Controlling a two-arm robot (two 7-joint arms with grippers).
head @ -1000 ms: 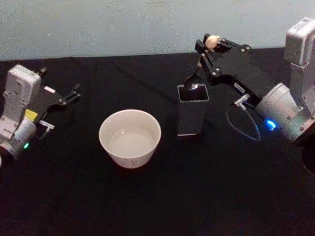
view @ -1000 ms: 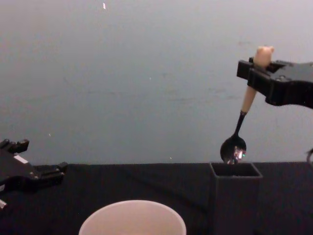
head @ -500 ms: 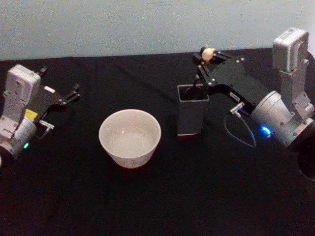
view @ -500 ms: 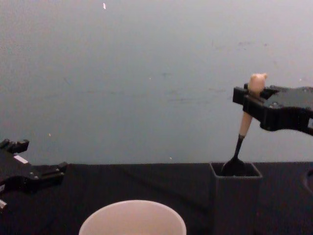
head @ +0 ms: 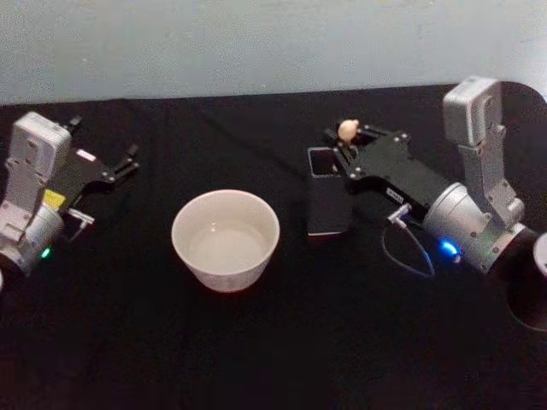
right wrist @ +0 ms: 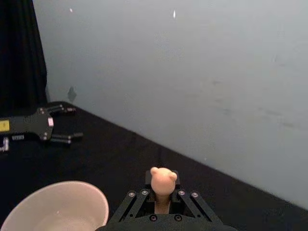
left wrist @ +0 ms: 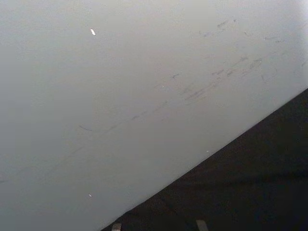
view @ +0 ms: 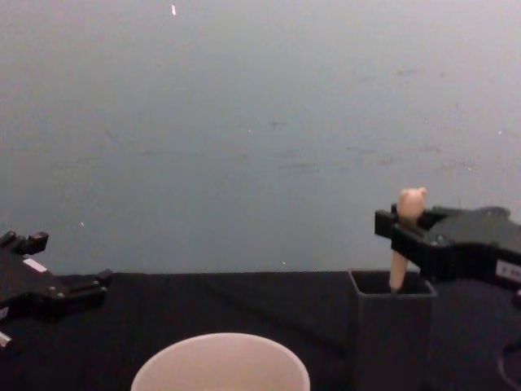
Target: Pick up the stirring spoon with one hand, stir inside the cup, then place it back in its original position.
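The stirring spoon stands upright in the dark square holder, its original position, right of the cup. Its beige animal-head knob and upper handle rise above the holder's rim; its bowl is hidden inside. My right gripper is shut on the handle just under the knob, directly over the holder. The wide pale cup is apart from both grippers. My left gripper rests open at the table's left.
A black cloth covers the table, with a pale wall behind it. Open cloth lies in front of the cup and holder. A dark round shape at the right edge is part of my right arm.
My right gripper has come straight down with the spoon. The spoon's bowl, hanging above the holder's rim a second ago, has sunk inside the holder. The left arm has not moved.
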